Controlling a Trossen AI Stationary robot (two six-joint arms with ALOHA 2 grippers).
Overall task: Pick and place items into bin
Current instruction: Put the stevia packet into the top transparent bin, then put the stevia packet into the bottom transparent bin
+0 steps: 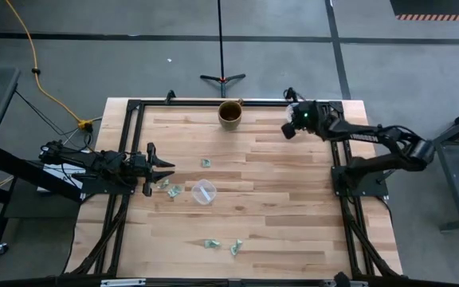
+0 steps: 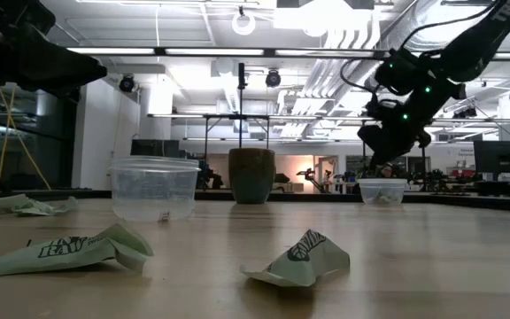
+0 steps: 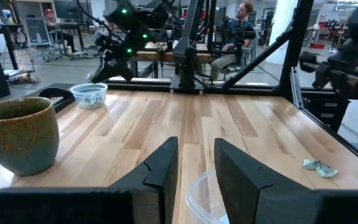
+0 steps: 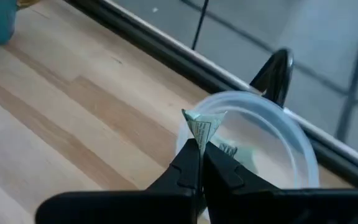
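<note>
Right hand, at 1 o'clock on the wooden worktop, pinches a crumpled green-and-white wrapper over the clear plastic cup; left hand at 9 o'clock stands released.

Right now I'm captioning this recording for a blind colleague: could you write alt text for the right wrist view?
The right gripper, fingers pinched shut on a small crumpled green-and-white wrapper, holds it just above a clear plastic cup that already has a wrapper piece inside. The cup sits near the edge of a pale wooden table, beside its black frame rail.
</note>
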